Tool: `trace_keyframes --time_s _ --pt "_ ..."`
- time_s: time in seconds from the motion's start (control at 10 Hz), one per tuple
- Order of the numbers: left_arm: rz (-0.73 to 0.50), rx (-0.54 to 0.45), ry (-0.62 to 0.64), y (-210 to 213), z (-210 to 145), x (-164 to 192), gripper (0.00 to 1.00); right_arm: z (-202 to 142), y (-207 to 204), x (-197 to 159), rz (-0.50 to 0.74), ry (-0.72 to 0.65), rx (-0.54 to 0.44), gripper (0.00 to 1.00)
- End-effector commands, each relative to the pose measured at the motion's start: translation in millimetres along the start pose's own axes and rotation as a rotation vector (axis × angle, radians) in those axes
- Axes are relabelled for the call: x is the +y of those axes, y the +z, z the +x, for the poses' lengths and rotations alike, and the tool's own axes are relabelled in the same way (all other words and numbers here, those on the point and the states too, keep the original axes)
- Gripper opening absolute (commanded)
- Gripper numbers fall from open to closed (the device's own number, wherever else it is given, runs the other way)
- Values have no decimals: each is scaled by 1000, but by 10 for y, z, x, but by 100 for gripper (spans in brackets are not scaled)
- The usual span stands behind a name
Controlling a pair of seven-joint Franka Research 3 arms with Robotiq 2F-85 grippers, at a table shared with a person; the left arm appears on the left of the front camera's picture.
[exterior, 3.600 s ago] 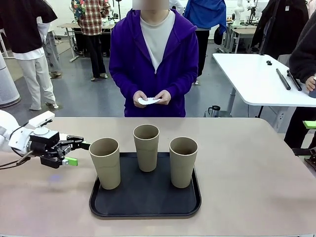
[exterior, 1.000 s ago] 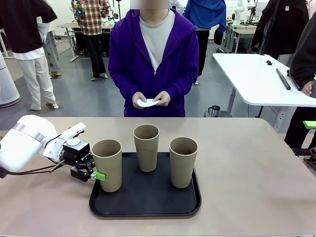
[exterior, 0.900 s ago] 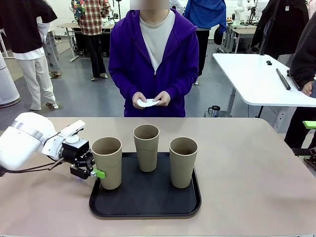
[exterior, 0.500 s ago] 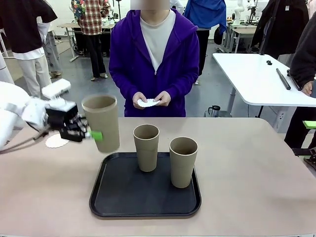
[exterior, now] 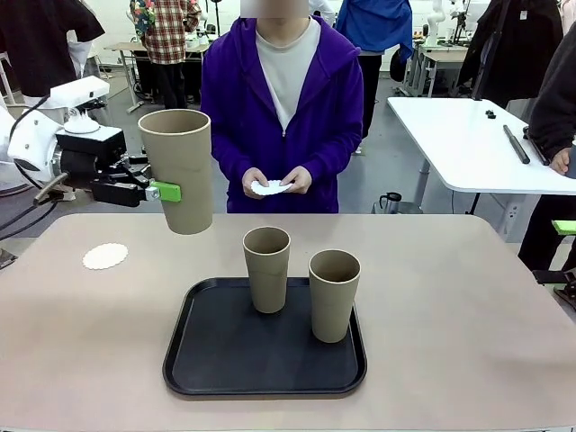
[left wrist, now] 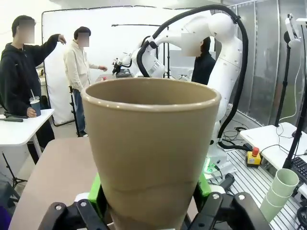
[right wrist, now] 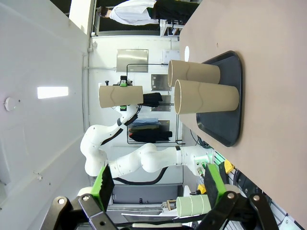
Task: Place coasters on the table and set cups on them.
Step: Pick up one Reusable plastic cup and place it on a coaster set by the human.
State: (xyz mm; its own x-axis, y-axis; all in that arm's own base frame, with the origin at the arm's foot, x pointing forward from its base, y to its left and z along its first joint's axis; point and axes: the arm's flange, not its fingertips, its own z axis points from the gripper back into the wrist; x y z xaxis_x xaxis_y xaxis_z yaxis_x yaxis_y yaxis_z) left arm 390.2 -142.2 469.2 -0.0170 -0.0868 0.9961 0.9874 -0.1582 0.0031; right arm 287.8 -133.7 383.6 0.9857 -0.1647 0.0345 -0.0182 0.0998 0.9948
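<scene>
Front view shows my left jaws closed on the side of one cup [exterior: 177, 171] in the upper left of the frame. The cup is upright and hangs in the air, well above the worktop [exterior: 468, 324]. In the left wrist view the same cup stands between my green pads [left wrist: 97, 194], which press on its lower wall. One coaster [exterior: 105, 256] lies flat on the worktop at the middle left of the frame, lower than the held cup and a little to its left, with nothing on it. A second cup [exterior: 267, 268] and a third cup [exterior: 334, 294] stand on the black tray [exterior: 207, 369] at the lower centre. The person's hands [exterior: 274, 183] hold something white, I think more coasters. In the right wrist view my right jaws stand wide open and hold nothing. I judge that the step in hand is lifting the first cup clear of the tray. The next move calls for carrying the cup left and down, keeping it upright, centring its base on the coaster, and opening only when it rests there, because the thin paper may slide.
</scene>
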Motion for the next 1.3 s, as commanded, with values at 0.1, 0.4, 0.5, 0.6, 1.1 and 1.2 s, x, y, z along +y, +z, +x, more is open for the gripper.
trace_keyframes --time_s 0.1,0.4,0.5,0.6,1.1,1.2 --pt "-12 -20 -22 16 -30 -1 0 10 2 11 10 6 -8 100" --pt "152 4 -57 724 -103 235 86 10 2 11 10 6 -8 100" --pt "227 27 -73 1052 -139 251 86 10 2 11 10 6 -8 100" --pt "320 23 -78 1456 -124 279 86 10 2 11 10 6 -8 100" --pt "650 -49 78 2639 -356 537 86 10 2 11 10 6 -8 100" --pt "678 -46 88 2712 -389 583 86 10 2 11 10 6 -8 100"
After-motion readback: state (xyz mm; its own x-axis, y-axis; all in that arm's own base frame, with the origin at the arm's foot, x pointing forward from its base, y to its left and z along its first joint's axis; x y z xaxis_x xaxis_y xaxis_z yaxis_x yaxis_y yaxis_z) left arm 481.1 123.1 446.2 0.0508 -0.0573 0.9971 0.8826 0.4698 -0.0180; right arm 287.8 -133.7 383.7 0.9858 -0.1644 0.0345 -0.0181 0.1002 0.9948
